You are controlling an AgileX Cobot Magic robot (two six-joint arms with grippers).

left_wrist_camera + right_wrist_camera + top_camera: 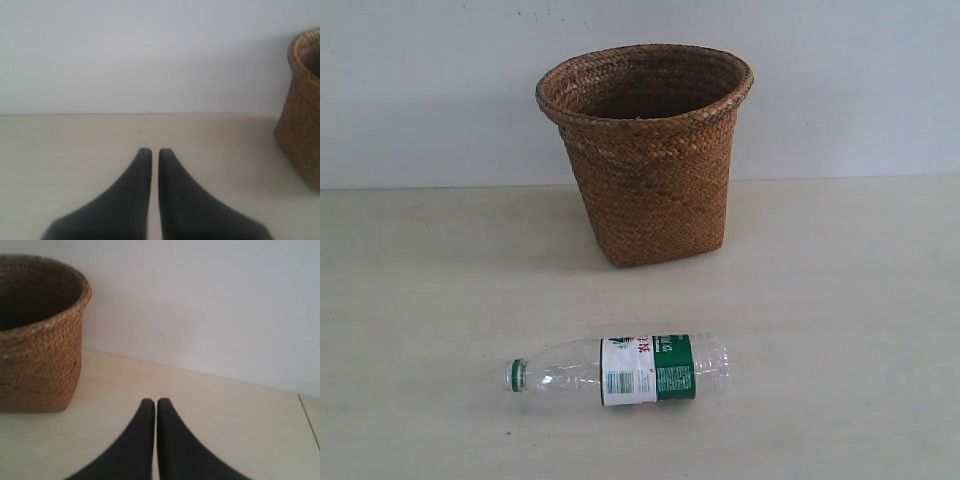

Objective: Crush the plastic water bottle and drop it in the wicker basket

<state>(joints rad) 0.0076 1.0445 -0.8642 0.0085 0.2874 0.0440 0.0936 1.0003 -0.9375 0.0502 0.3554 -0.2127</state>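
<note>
The plastic water bottle lies on its side near the front of the table, uncrushed, green cap to the left and white-and-green label at its middle. Behind it stands the wicker basket, upright, its inside dark. Neither gripper shows in the exterior view. In the left wrist view my left gripper is shut with nothing in it, and the basket is off to one side. In the right wrist view my right gripper is shut and empty, with the basket beside it. The bottle shows in neither wrist view.
The pale table runs back to a plain light wall. A thin seam or table edge shows in the right wrist view.
</note>
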